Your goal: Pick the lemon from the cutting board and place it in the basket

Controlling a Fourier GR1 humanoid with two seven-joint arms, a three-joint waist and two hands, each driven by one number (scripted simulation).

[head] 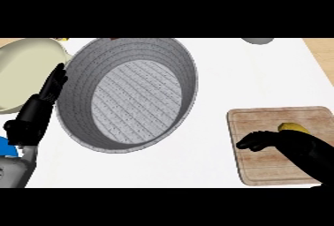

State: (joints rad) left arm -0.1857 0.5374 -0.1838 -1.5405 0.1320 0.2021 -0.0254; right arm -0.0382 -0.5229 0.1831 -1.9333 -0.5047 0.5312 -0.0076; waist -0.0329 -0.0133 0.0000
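A yellow lemon (293, 127) lies on the wooden cutting board (261, 165) at the right. My right hand (295, 148) lies over the board with its fingers to the left of the lemon, hiding most of it; only the lemon's top edge shows. The grey woven basket (130, 91) stands wide and round at the centre left, with nothing inside it. My left hand (40, 109) rests open at the left edge, fingers up, just beside the basket's left wall.
A cream plate (23, 73) lies at the far left behind my left hand. A grey object (258, 40) peeks in at the top right. A blue thing (6, 148) shows at the lower left edge. White counter (215, 66) separates basket and board.
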